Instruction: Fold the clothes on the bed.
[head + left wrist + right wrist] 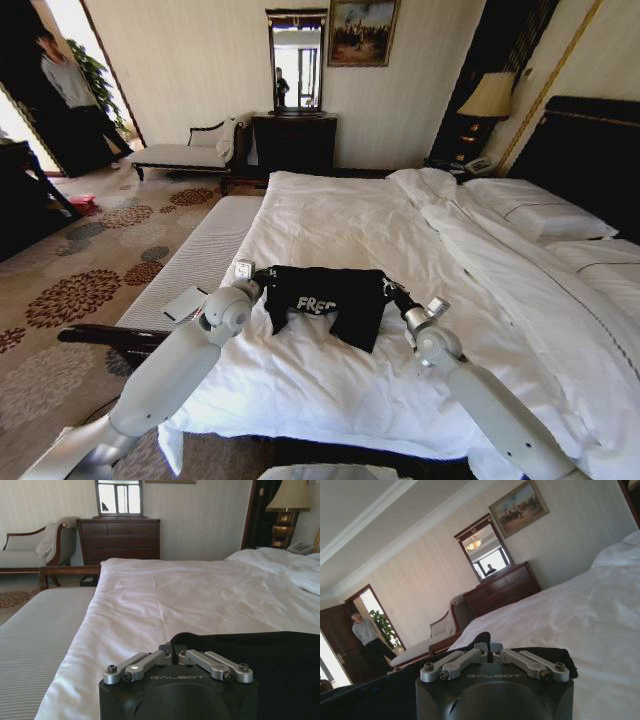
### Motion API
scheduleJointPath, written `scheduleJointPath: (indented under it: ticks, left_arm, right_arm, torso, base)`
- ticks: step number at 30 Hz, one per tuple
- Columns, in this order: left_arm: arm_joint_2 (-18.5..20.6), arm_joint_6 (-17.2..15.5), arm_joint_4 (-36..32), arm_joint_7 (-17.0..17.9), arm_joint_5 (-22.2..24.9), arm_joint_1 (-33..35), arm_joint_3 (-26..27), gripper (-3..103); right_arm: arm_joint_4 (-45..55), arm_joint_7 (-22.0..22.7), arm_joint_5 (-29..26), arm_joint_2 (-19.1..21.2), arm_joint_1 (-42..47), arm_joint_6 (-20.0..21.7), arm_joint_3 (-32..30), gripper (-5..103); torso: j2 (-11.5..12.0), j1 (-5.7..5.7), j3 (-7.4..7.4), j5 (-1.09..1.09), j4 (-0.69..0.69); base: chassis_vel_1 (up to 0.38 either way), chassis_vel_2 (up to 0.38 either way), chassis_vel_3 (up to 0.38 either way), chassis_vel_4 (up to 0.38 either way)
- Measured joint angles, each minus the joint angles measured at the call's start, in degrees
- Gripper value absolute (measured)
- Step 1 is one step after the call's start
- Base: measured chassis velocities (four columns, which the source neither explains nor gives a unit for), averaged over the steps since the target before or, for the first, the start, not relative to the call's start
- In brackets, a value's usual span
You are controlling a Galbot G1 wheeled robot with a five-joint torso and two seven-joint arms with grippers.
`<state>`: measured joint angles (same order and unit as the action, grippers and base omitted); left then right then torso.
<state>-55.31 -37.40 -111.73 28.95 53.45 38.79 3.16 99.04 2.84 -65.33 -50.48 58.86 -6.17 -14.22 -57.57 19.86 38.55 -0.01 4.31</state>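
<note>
Black "FREE" T-shirt (pixel 325 300), bunched, draping

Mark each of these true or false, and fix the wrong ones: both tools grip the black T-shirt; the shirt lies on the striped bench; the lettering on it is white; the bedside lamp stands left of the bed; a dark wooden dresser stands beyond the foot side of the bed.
1. Both tools grip the black T-shirt. True: the left tool and the right tool are each shut on a side of it.
2. The shirt lies on the striped bench. False: it is on the bed, with the bench beside it.
3. Its lettering is white. True.
4. The lamp stands left of the bed. False: the lamp is on the right, by the headboard.
5. A dark dresser stands beyond the bed. True.
</note>
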Motion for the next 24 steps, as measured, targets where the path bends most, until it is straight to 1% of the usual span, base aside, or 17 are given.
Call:
scheduleJointPath:
  ticks: [5,7,10,15,18,19,21,22,23,24]
  left_arm:
    - [1.1,0.2,-1.6,0.0,1.8,-0.2,1.7,0]
    - [2.0,0.7,-2.9,0.0,3.0,-0.2,2.5,0]
    - [2.6,1.1,-3.7,-0.5,3.1,0.3,2.3,0]
    - [2.5,1.1,-3.8,-0.7,2.7,0.9,1.5,0]
    - [1.7,1.1,-3.4,-0.9,1.6,1.6,0.1,0]
    - [0.9,1.2,-2.8,-1.3,0.8,1.8,-0.6,0]
    - [0.5,1.2,-2.5,-1.4,0.5,1.8,-0.7,0]
    - [-0.5,1.5,-1.7,-1.9,-0.3,1.8,-1.0,0]
    - [-2.5,2.2,0.0,-2.7,-2.0,1.5,-1.1,0]
    - [-2.5,2.2,0.0,-2.7,-2.0,1.5,-1.1,0]
  right_arm:
    - [2.7,-1.2,1.9,0.3,1.1,-1.8,-1.2,0]
    - [4.1,-2.3,4.0,0.5,2.2,-2.8,-1.7,0]
    - [4.2,-2.7,6.6,0.4,3.6,-3.3,-1.6,0]
    - [3.7,-2.6,7.3,0.1,4.4,-3.4,-1.5,0]
    - [2.0,-1.1,8.3,-0.3,5.4,-2.9,-0.6,0]
    - [0.3,-0.3,9.3,-0.7,5.6,-2.5,0.4,0]
    - [-0.5,-0.1,9.7,-0.9,5.6,-2.4,0.8,0]
    - [-2.0,0.3,10.1,-1.2,5.4,-2.1,1.5,0]
    - [-4.8,0.7,10.3,-2.0,4.4,-1.7,2.6,0]
    - [-4.8,0.7,10.3,-2.0,4.4,-1.7,2.6,0]
  torso:
    - [0.0,0.00,0.00,0.00,0.00]
    - [0.0,0.00,0.00,-0.01,0.00]
    - [0.0,0.00,0.00,0.01,0.00]
    - [0.0,0.00,0.00,0.01,0.00]
    - [0.0,0.00,0.00,0.00,0.00]
    - [0.0,0.00,-0.01,0.01,0.00]
    - [0.0,0.00,-0.01,0.01,0.00]
    - [0.0,0.00,-0.01,0.02,0.01]
    - [0.0,0.00,0.00,0.01,0.01]
    - [0.0,0.00,0.00,0.01,0.01]
  base:
    - [0.000,0.000,0.000,0.000]
    - [0.000,0.000,0.000,0.000]
    - [0.000,0.000,0.000,0.000]
    - [0.000,0.000,0.000,0.000]
    - [0.000,0.000,0.000,0.000]
    - [0.000,0.000,0.000,0.000]
    - [0.000,0.000,0.000,0.000]
    - [0.000,0.000,0.000,0.000]
    - [0.000,0.000,0.000,0.000]
    - [0.000,0.000,0.000,0.000]
